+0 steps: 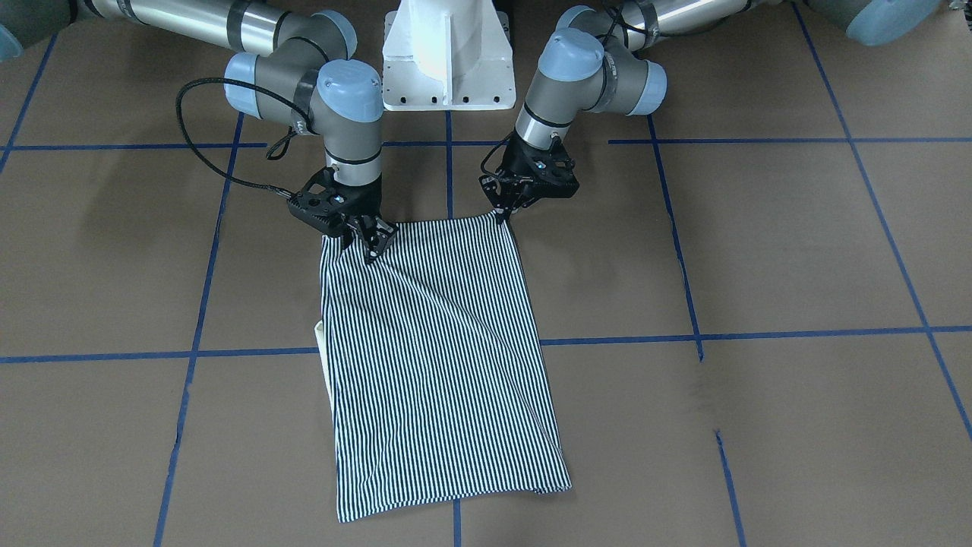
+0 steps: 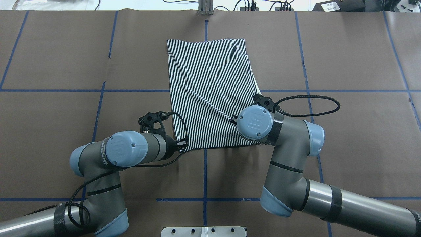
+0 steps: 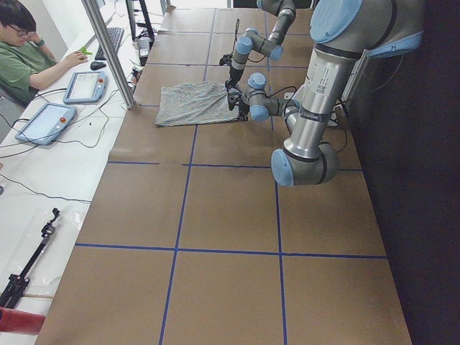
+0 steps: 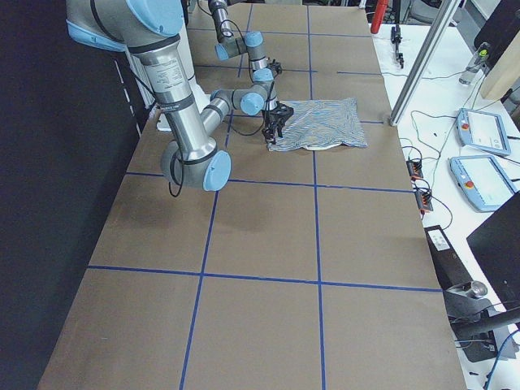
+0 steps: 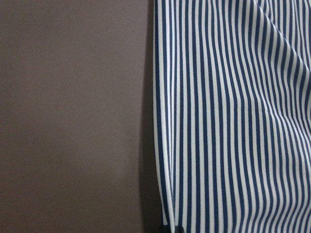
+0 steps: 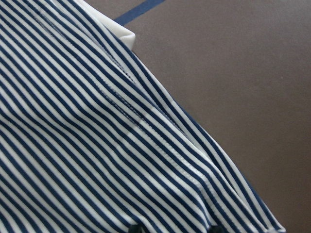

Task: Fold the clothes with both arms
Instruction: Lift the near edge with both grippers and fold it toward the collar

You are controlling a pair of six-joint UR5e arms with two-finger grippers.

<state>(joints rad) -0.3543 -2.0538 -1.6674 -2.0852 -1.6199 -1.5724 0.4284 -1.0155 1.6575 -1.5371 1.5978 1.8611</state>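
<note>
The striped shirt (image 1: 440, 357) lies folded into a long rectangle on the brown table, its far end flat and its cream collar (image 1: 323, 342) peeking out at one side. My left gripper (image 1: 503, 215) is shut on the shirt's near corner, which also shows in the overhead view (image 2: 181, 145). My right gripper (image 1: 372, 241) is closing on the other near corner, and a diagonal crease runs from it across the shirt (image 2: 210, 85). Overhead, the right wrist hides that gripper. Both wrist views are partly filled with striped cloth (image 5: 233, 121) (image 6: 73, 145) running down to the fingertips.
The white pedestal base (image 1: 448, 53) stands just behind the grippers. Blue tape lines (image 1: 759, 332) grid the brown table. A seated person (image 3: 25, 50) and teach pendants (image 3: 43, 122) are at a side desk beyond a metal post (image 3: 111, 50).
</note>
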